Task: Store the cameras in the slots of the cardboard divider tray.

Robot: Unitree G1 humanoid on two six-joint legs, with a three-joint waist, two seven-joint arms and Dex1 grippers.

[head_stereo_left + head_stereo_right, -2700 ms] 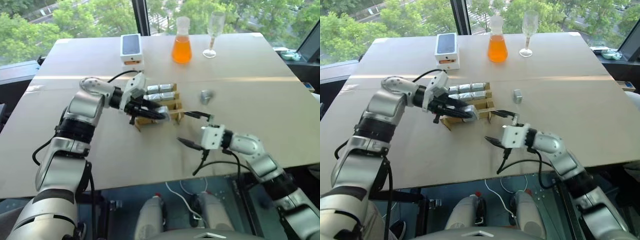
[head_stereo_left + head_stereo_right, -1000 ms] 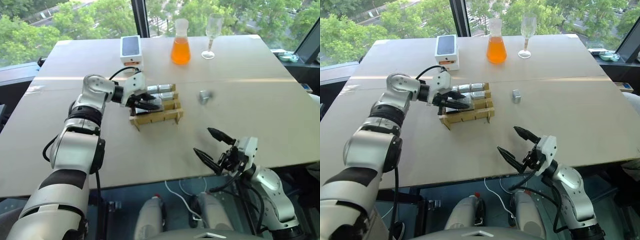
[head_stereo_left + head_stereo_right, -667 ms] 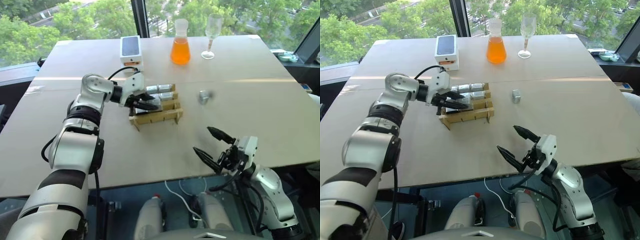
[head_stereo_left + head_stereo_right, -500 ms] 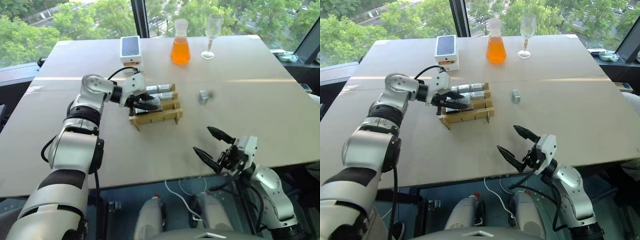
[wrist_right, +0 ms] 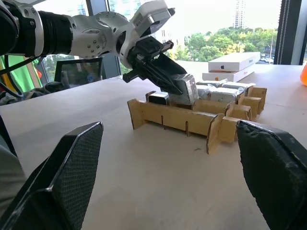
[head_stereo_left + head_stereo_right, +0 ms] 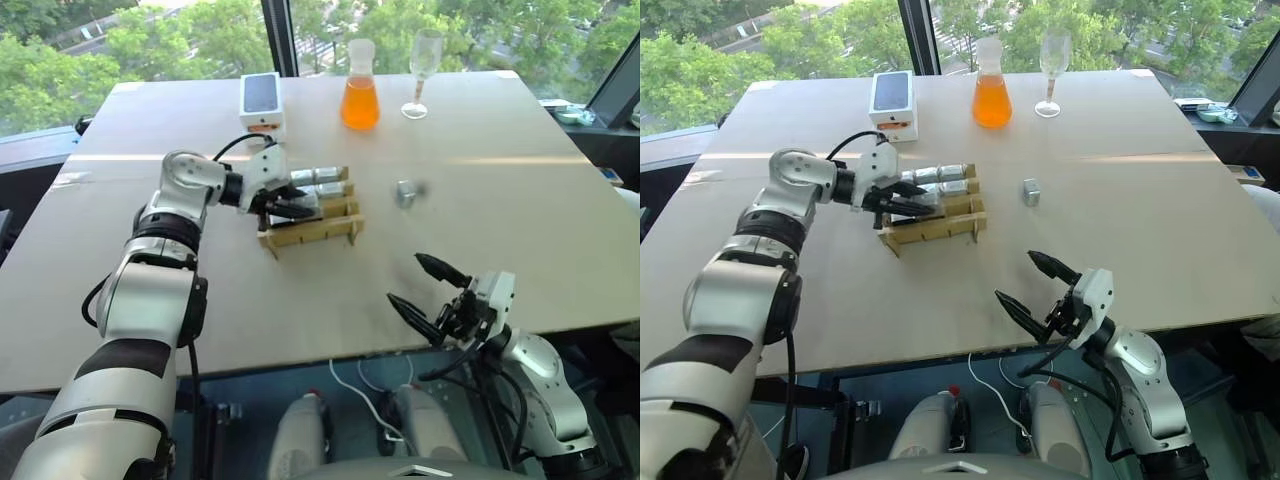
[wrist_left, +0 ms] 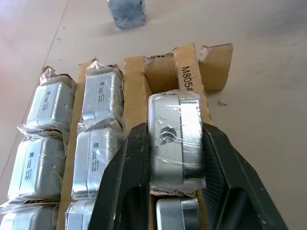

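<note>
My left gripper (image 6: 300,208) is shut on a silver plastic-wrapped camera (image 7: 175,139), held tilted over the near row of the cardboard divider tray (image 6: 318,232). The camera's lower end dips behind the tray's front wall (image 5: 172,117); I cannot tell whether it rests in a slot. Several wrapped cameras (image 7: 96,120) fill the other rows, and one more (image 7: 175,213) lies just under the held one. One loose camera (image 6: 406,193) sits on the table to the right of the tray. My right gripper (image 6: 404,278) hangs open and empty at the table's front edge.
A white phone box (image 6: 262,98) stands behind the tray. An orange flask (image 6: 361,85) and a stemmed glass (image 6: 424,60) are at the back of the table (image 6: 520,200). Bare tabletop stretches right of the loose camera and in front of the tray.
My right gripper has drawn back from beside the tray to the table's front edge, still open. The left gripper keeps the camera over the tray and is moving slowly.
</note>
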